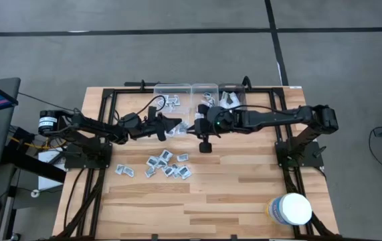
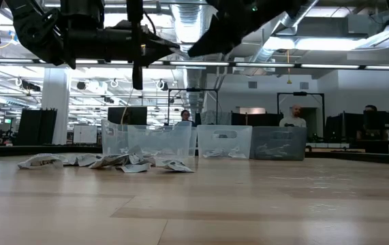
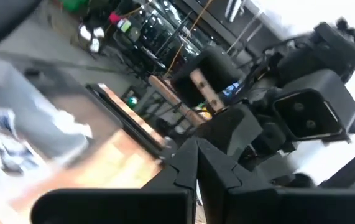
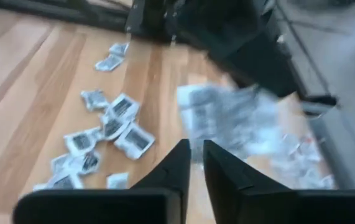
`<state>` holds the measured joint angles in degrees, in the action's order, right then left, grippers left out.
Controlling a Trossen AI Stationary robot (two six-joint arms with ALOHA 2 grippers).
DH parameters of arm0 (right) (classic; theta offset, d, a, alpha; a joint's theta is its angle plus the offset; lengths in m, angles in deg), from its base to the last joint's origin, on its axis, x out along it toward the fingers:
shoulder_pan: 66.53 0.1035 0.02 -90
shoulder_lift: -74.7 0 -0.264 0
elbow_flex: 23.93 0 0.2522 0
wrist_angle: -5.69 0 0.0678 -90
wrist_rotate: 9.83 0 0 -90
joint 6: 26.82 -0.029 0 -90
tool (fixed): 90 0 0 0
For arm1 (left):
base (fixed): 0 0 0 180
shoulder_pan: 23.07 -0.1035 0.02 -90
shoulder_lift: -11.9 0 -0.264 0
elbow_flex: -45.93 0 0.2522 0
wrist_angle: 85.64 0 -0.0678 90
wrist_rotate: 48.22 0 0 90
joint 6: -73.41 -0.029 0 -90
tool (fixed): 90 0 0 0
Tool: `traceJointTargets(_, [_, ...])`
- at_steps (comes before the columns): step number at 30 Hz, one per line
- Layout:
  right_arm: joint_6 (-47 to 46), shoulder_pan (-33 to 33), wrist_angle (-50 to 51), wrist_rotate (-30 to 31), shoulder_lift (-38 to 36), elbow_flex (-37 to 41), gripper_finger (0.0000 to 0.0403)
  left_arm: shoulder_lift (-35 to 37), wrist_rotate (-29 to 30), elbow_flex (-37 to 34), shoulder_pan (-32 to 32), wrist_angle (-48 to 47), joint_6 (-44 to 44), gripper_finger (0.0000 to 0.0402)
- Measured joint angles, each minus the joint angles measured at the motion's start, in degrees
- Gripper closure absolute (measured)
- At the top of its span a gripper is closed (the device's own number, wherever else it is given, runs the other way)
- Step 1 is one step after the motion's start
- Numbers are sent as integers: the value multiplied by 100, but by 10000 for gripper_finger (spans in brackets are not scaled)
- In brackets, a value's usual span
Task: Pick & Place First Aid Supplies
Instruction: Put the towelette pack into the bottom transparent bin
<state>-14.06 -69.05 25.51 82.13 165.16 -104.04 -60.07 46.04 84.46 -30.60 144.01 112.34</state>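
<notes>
Landmark: 3 clear bins [image 1: 192, 94] in a row at the far edge of the wooden table [image 1: 244, 194]; all places below are given from them.

Packets on table: a loose cluster of small square packets [image 1: 167, 165] lies on the wood in front of the bins, toward the left arm's side; 2 packets sit a little apart at the cluster's outer end. In the right wrist view the same packets [image 4: 112, 134] are scattered flat on the planks.

Packets in bins: some packets [image 1: 172, 102] lie in the left bin, and more pale ones [image 1: 227, 99] in the right bin. The low view shows the bins [image 2: 225, 141] standing behind the cluster [image 2: 116, 162].

Left gripper [image 1: 178, 123]: held above the table just in front of the left bin, fingers [image 3: 193, 163] pressed together, a small pale packet held between them.

Right gripper [image 1: 198, 124]: held just in front of the middle bin, close beside the left gripper. Its fingers [image 4: 176, 163] stand a narrow gap apart with nothing seen between them.

Tub: a white round tub [image 1: 291, 209] stands at the near corner of the table on the right arm's side, well apart from the bins.

Room: 3 people [image 2: 296, 116] show far behind the bins in the low view.
</notes>
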Motion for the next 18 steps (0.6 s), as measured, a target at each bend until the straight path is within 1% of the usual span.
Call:
traceJointTargets(3, [-299, 91, 49, -4, 0, 108, 344, 0, 38, -2, -49, -52, -1026, 397])
traceJointTargets(6, [-540, 194, 221, -24, 0, 120, 333, 9, 66, -2, -174, -184, -2109, 396])
traceJointTargets(9, [-707, 275, 405, -24, 0, 123, 330, 9, 65, -2, -346, -800, -2961, 396])
traceJointTargets(11, [-844, 297, 532, -25, 0, 123, 330, 9, 65, -2, -478, -1410, -3144, 396])
traceJointTargets(14, [-1106, 295, 743, -59, 0, 123, 331, 5, 161, -9, -646, -2288, -3147, 396])
traceJointTargets(16, [-1286, 295, 861, -59, 0, 125, 331, 5, 387, -11, -697, -2484, -3132, 396])
traceJointTargets(18, [-1412, 303, 929, -58, 0, 127, 331, 10, 562, -11, -721, -2447, -3134, 396])
